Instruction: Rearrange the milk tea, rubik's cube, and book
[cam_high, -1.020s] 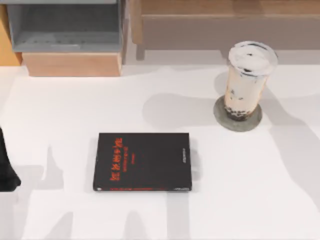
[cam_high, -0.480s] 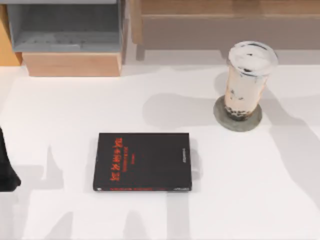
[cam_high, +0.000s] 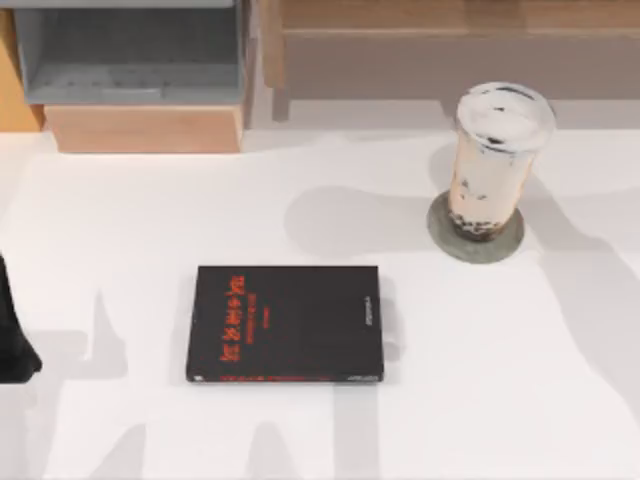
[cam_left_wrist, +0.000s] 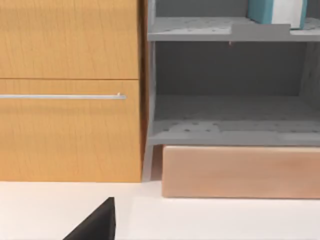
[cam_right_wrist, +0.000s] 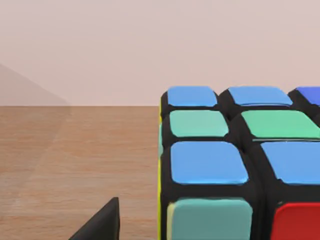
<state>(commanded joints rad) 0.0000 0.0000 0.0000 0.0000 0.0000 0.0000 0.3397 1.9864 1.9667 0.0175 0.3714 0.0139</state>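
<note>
Nothing on the desk (cam_high: 300, 440) has shifted over the last second: the milk tea (cam_high: 496, 165) stands upright on its grey coaster (cam_high: 476, 240) toward the right rear, the black book with red lettering (cam_high: 286, 323) lies flat near the middle, and the dark bulk of the left arm (cam_high: 14, 335) holds the same spot at the left edge. That stillness suggests the visible rearranging is largely settled, or that the present work is going on away from the open desk surface.

From the left wrist view, the left arm faces the cabinet: a wooden drawer front with a metal handle (cam_left_wrist: 62, 96), a grey open shelf (cam_left_wrist: 230, 125), and the teal-blue book (cam_left_wrist: 277, 12) standing on the upper shelf. A dark corner of the left hand (cam_left_wrist: 95, 225) shows at the frame's edge; I cannot tell whether its fingers are spread or closed.

In the right wrist view, the rubik's cube (cam_right_wrist: 235, 165) sits very close to the camera on a brown wooden surface (cam_right_wrist: 75, 155), and a dark piece of the right hand (cam_right_wrist: 100, 222) shows beside it. Whether that hand grips the cube or has let go cannot be told.
</note>
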